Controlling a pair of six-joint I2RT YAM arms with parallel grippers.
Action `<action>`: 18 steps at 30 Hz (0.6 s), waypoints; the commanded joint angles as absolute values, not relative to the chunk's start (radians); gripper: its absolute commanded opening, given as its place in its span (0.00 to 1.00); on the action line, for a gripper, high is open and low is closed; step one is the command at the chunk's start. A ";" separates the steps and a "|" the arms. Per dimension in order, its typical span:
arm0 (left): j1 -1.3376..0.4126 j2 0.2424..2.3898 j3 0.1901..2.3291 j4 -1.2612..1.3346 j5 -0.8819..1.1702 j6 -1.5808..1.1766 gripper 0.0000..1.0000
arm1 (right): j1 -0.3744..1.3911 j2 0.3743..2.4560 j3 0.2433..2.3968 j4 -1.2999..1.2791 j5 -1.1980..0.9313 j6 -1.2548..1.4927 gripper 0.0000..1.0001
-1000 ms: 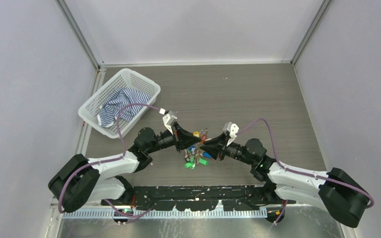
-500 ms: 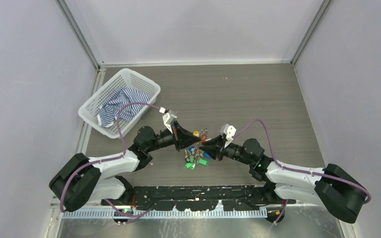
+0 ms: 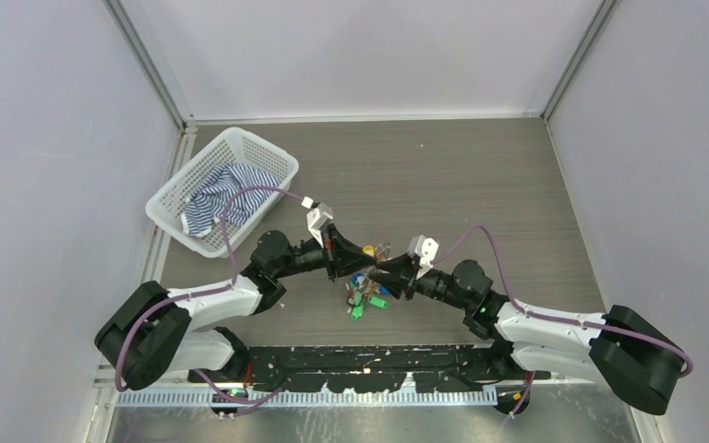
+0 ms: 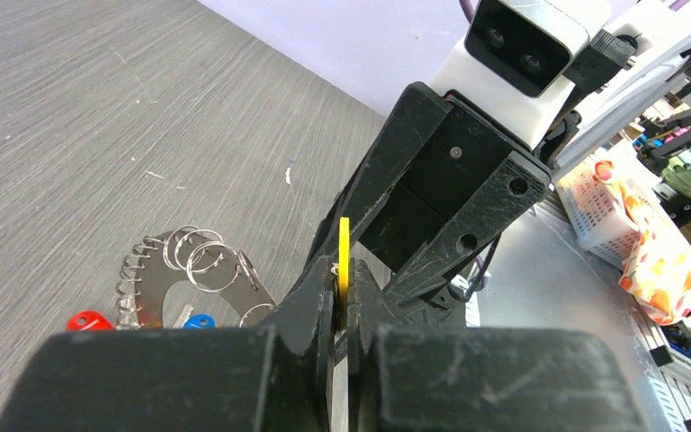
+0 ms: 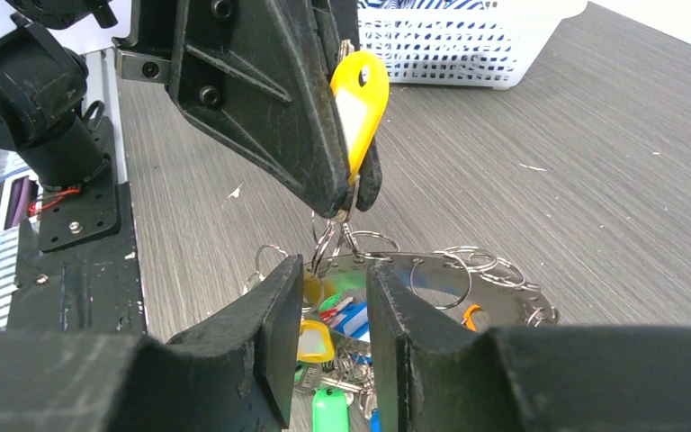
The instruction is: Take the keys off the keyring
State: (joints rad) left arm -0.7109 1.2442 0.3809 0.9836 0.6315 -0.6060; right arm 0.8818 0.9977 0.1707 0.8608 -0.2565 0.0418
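The right gripper [image 5: 333,274] straddles the near rim of the keyring [image 4: 157,290], jaws slightly apart, coloured keys [image 5: 324,405] bunched between and below them; I cannot tell if it grips. Facing it, the left gripper [image 4: 343,274] is clenched on a yellow tag [image 5: 362,94] linked to the keyring, over the middle of the counter [image 3: 480,185]. A basket [image 3: 186,170] sits far left.

Robotics laboratory test cell. Plain grey panel walls [image 3: 55,185] on aluminium frame posts [image 3: 148,63] enclose a wood-grain table [image 3: 480,175]. Two robot arms [image 3: 554,328] are bolted to a black mounting plate [image 3: 369,358] at its near edge. The left wrist view shows cluttered storage baskets [image 4: 594,202] outside the cell.
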 commanded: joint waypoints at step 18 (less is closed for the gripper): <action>-0.706 1.260 0.466 1.013 0.688 -0.537 0.00 | 0.915 1.009 0.202 0.954 -0.234 0.021 0.27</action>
State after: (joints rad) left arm -0.7109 1.2568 0.4095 0.9630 0.6678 -0.5602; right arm 0.9058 1.0164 0.1715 0.8970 -0.2596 0.0319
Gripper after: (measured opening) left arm 0.037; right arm 0.274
